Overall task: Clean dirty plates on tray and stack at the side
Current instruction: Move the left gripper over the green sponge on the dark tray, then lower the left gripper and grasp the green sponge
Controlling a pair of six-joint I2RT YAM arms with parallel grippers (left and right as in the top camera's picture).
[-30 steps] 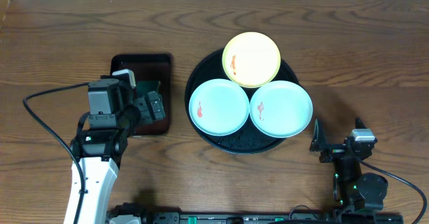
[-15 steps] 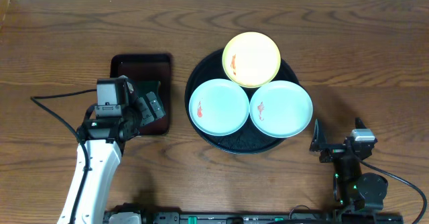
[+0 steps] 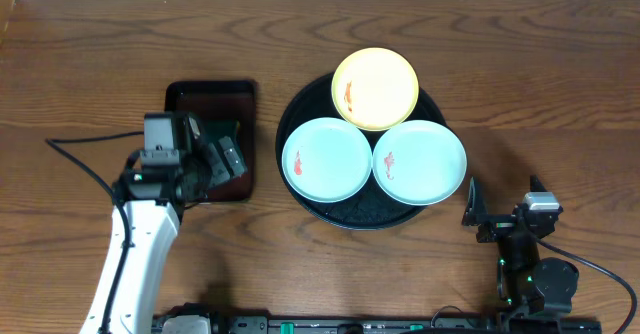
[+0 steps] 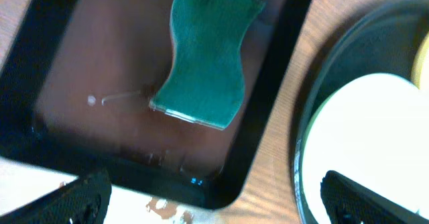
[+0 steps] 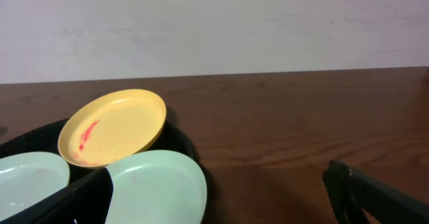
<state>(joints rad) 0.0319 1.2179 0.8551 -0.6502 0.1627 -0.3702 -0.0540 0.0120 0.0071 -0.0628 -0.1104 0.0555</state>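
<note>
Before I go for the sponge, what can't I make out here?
- Sponge: overhead, mostly under the left end effector.
- Left mint plate: left wrist, cut by the right edge; smears unseen.
- Right mint plate: right wrist, cut by the bottom edge.
- Black tray floor: all views, mostly under plates.

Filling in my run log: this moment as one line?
left end effector open near sponge | right end effector open, off tray | three smeared plates on tray | none stacked

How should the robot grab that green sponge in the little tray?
Pinch the green sponge across its two long wavy sides, around the middle, coming straight down from above. It lies flat inside the small dark tray, whose raised rim would likely block a sideways approach.
</note>
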